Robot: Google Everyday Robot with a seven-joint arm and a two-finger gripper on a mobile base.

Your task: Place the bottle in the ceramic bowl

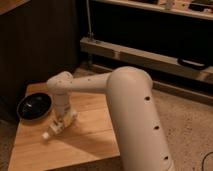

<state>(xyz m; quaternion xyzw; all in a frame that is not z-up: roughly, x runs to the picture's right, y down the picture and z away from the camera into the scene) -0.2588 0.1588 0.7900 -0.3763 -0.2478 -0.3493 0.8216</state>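
The small white bottle (51,131) lies tilted just over the wooden table (85,142), its cap pointing to the lower left. My gripper (61,123) comes down from the white arm and is shut on the bottle's upper end. The glossy black ceramic bowl (34,106) sits on the table's left part, a short way up and to the left of the bottle, apart from it. I cannot tell whether the bottle touches the table top.
My bulky white arm (132,115) covers the table's right side. A dark cabinet wall (40,45) stands behind the table. A metal shelf rail (150,57) runs across at the back right. Speckled floor (190,125) lies to the right.
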